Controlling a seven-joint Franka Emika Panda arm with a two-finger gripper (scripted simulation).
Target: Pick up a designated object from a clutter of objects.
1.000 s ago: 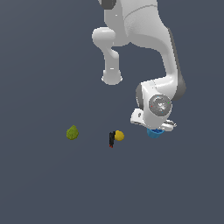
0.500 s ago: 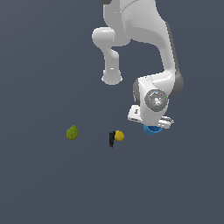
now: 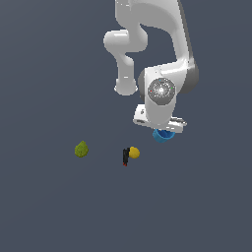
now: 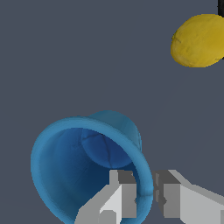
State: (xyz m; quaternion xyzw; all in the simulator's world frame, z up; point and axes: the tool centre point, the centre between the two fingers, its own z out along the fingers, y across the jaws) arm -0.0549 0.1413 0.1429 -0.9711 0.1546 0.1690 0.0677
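Note:
The bright blue cup (image 3: 162, 136) hangs just under the arm's hand in the exterior view. In the wrist view the cup (image 4: 78, 162) is tilted with its hollow mouth open to the camera. My gripper (image 4: 146, 183) is shut on the cup's rim, with one finger (image 4: 122, 192) inside and the other outside the wall. In the exterior view the gripper (image 3: 163, 129) is mostly hidden by the hand. The cup appears lifted off the floor.
The yellow ball (image 3: 134, 152) with a black-and-red stick piece (image 3: 125, 156) lies to the exterior view's left of the cup; the ball also shows in the wrist view (image 4: 199, 40). The green lumpy fruit (image 3: 81, 149) lies farther left.
The hand has moved up and towards the exterior view's left, carrying the blue cup with it. The ball, stick and fruit have not moved.

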